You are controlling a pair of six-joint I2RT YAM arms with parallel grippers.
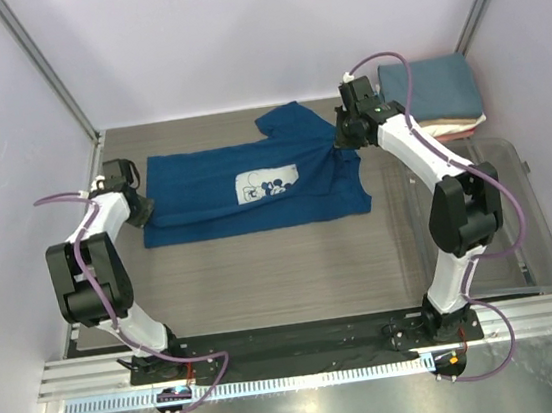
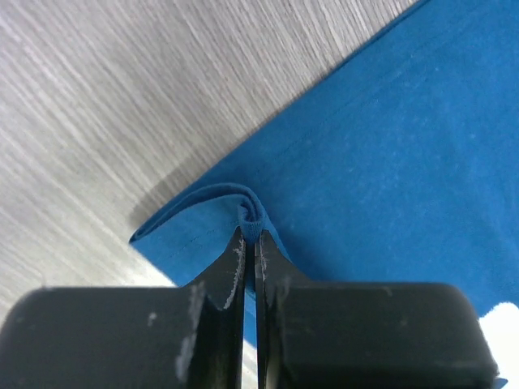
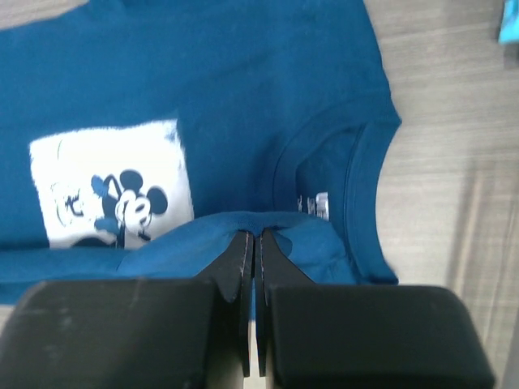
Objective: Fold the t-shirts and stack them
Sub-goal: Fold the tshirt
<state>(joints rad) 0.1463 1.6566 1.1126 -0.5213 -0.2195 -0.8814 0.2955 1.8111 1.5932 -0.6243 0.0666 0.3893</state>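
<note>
The royal-blue t-shirt (image 1: pixel 204 190) lies spread on the table with its white cartoon-mouse print (image 1: pixel 266 184) facing up. Its far sleeve sticks out toward the back. My left gripper (image 1: pixel 143 209) is shut on the shirt's left hem corner; the left wrist view shows a pinched fold of blue cloth (image 2: pixel 389 146) between its tips (image 2: pixel 250 235). My right gripper (image 1: pixel 345 144) is shut on a raised fold near the collar (image 3: pixel 357 174), shown between its tips (image 3: pixel 252 237) beside the print (image 3: pixel 109 182). A stack of folded tees (image 1: pixel 438 86), slate-blue on top with cream and pink below, sits at the back right.
A clear plastic bin (image 1: pixel 527 236) lies along the right edge beside the right arm. Bare wood-grain table (image 1: pixel 274 272) lies between the shirt and the arm bases. White walls and metal posts close in the back and sides.
</note>
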